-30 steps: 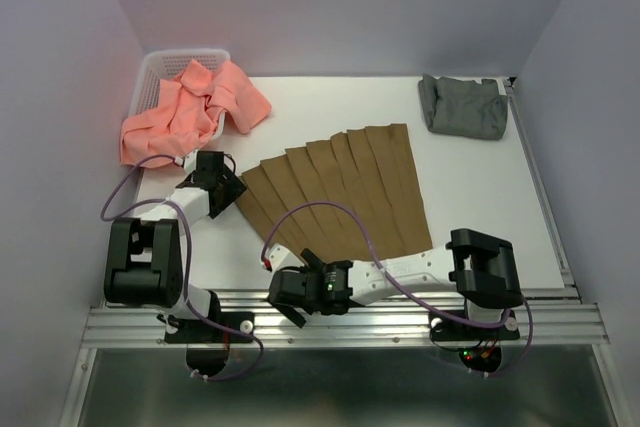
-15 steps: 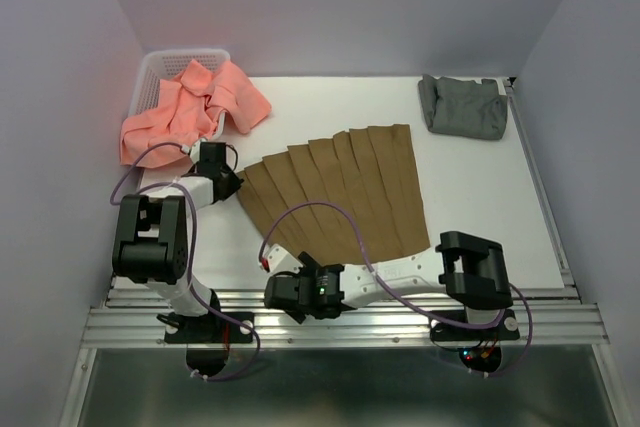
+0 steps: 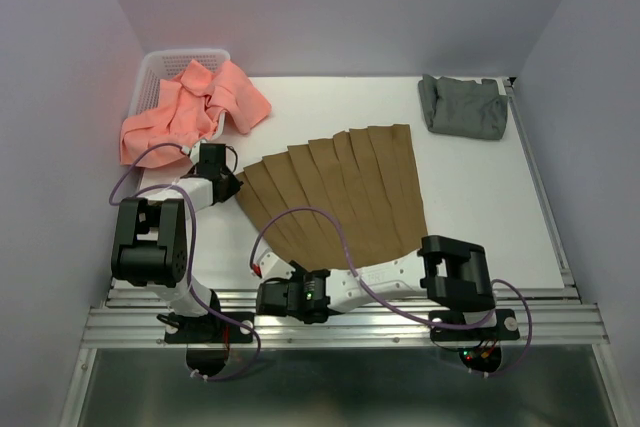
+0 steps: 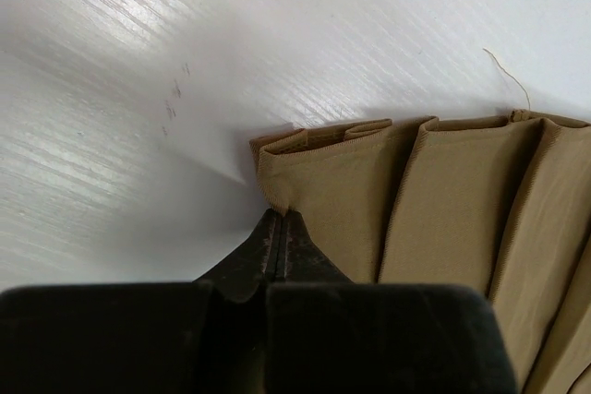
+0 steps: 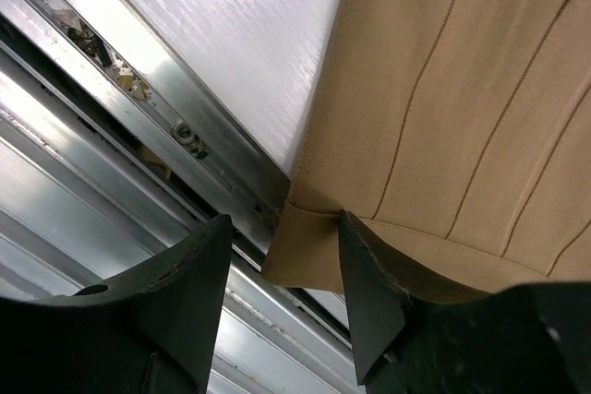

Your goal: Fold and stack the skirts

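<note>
The tan-brown pleated skirt lies fanned out flat in the middle of the table. My left gripper is shut on its left corner; in the left wrist view the fingertips pinch the edge of the folded cloth. My right gripper is at the near table edge, open. In the right wrist view the skirt's near corner hangs between its two fingers, apart from the left one. The salmon-pink skirt lies crumpled over the basket at back left. The grey skirt sits folded at back right.
A white lattice basket stands in the back left corner under the pink cloth. An aluminium rail runs along the near edge of the white table, right under my right gripper. Purple walls close in the sides and back.
My left gripper moved onto the tan skirt's left corner and shut on it. The right arm slid left along the near edge, its jaws narrowing around the skirt's near corner.
</note>
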Controlling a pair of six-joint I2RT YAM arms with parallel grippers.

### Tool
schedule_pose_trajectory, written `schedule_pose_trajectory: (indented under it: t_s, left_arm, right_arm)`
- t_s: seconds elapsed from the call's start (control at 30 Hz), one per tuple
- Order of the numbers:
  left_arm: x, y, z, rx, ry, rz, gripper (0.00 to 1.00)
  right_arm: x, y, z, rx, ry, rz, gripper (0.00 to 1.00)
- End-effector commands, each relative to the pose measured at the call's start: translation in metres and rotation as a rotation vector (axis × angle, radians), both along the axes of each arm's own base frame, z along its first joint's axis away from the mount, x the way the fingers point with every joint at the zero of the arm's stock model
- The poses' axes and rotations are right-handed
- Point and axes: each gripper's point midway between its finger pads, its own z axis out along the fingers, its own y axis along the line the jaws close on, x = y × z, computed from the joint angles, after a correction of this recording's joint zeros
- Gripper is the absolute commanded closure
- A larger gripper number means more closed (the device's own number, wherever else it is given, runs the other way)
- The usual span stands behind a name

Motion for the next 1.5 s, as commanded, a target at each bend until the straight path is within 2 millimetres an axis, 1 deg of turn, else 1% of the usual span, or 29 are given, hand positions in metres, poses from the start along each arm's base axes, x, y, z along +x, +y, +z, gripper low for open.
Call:
schedule_pose_trajectory:
  t_s: [0.0,0.1,0.17,0.23,0.3,0.33,0.37,0.43,0.47,0.5,0.53,0.6,0.63,0.7,0.73,0.8,0.87,0.93,0.97,1.0,1.03,1.1,1.13,1.2,1.3,1.33,1.4,1.43,1.47]
  left_arm:
    - [-0.007,0.009,0.004,0.047,0.035,-0.001,1.00]
    - [-0.005,0.011,0.007,0.058,0.023,0.010,1.00]
    - [-0.005,0.013,0.007,0.068,0.023,0.014,1.00]
    - [-0.004,0.014,0.008,0.071,0.022,0.013,1.00]
    - [-0.004,0.015,0.009,0.076,0.020,0.013,1.00]
    - [-0.003,0.015,0.010,0.078,0.013,0.015,1.00]
    - [-0.003,0.016,0.011,0.084,0.009,0.020,1.00]
    - [-0.002,0.017,0.014,0.088,0.008,0.023,1.00]
    - [-0.002,0.018,0.019,0.091,-0.001,0.025,1.00]
    - [-0.003,0.019,0.018,0.094,0.000,0.027,1.00]
    - [-0.002,0.019,0.024,0.095,-0.017,0.030,1.00]
    - [-0.004,0.021,0.028,0.102,-0.031,0.037,1.00]
    - [-0.004,0.022,0.036,0.104,-0.057,0.041,1.00]
    - [-0.007,0.022,0.039,0.105,-0.069,0.042,1.00]
    - [-0.007,0.022,0.047,0.103,-0.090,0.041,1.00]
    - [-0.008,0.023,0.054,0.106,-0.109,0.046,1.00]
    - [-0.009,0.027,0.069,0.105,-0.146,0.079,1.00]
    - [-0.012,0.033,0.082,0.119,-0.167,0.113,1.00]
    - [-0.010,0.036,0.092,0.124,-0.185,0.140,1.00]
    - [-0.015,0.042,0.098,0.150,-0.177,0.164,1.00]
    - [-0.012,0.045,0.109,0.155,-0.194,0.181,1.00]
    - [-0.015,0.049,0.121,0.169,-0.202,0.205,1.00]
    - [-0.013,0.050,0.135,0.164,-0.238,0.214,1.00]
    - [-0.011,0.048,0.151,0.152,-0.288,0.210,1.00]
    - [-0.009,0.044,0.164,0.134,-0.325,0.187,1.00]
    - [-0.006,0.042,0.171,0.125,-0.345,0.179,1.00]
    - [0.001,0.033,0.180,0.096,-0.367,0.135,1.00]
    - [0.004,0.031,0.180,0.091,-0.363,0.125,1.00]
    - [0.009,0.028,0.187,0.082,-0.378,0.116,1.00]
  right_arm:
    - [0.002,0.003,-0.009,-0.030,-0.027,-0.010,0.45]
    - [0.006,0.000,-0.019,-0.073,-0.048,-0.023,0.51]
    - [0.011,-0.006,-0.019,-0.094,-0.079,-0.056,0.54]
    - [0.020,-0.013,-0.011,-0.107,-0.140,-0.089,0.63]
    - [0.025,-0.014,-0.006,-0.098,-0.171,-0.098,0.69]
    - [0.028,-0.013,-0.001,-0.086,-0.187,-0.102,0.76]
    - [0.029,-0.012,0.002,-0.078,-0.193,-0.104,0.78]
    - [0.026,-0.006,0.010,-0.043,-0.174,-0.090,0.88]
    - [0.021,0.002,0.012,-0.008,-0.144,-0.065,0.90]
    - [0.022,0.000,0.017,-0.006,-0.147,-0.056,0.91]
    - [0.015,0.009,0.020,0.040,-0.109,-0.032,0.92]
    - [0.011,0.013,0.034,0.098,-0.085,-0.012,0.95]
    - [0.009,0.017,0.039,0.127,-0.073,-0.004,0.99]
    - [0.008,0.018,0.050,0.157,-0.069,0.003,1.00]
    - [0.007,0.019,0.052,0.165,-0.066,0.004,0.99]
    - [0.005,0.022,0.060,0.185,-0.057,0.014,0.99]
    - [0.000,0.027,0.066,0.211,-0.027,0.038,0.99]
    - [-0.006,0.032,0.078,0.255,-0.002,0.074,0.99]
    - [-0.008,0.034,0.083,0.273,0.004,0.083,0.99]
    - [-0.013,0.039,0.092,0.307,0.027,0.110,0.99]
    - [-0.016,0.041,0.096,0.321,0.039,0.127,0.99]
    - [-0.021,0.045,0.105,0.357,0.057,0.153,0.99]
    - [-0.024,0.045,0.112,0.378,0.071,0.166,0.99]
    - [-0.024,0.046,0.121,0.413,0.068,0.163,0.99]
    - [-0.021,0.042,0.131,0.444,0.055,0.149,0.99]
    - [-0.020,0.041,0.135,0.452,0.049,0.142,0.99]
    - [-0.015,0.037,0.134,0.454,0.050,0.123,0.99]
    - [-0.018,0.037,0.135,0.460,0.063,0.128,0.99]
    - [-0.015,0.036,0.136,0.465,0.067,0.115,0.99]
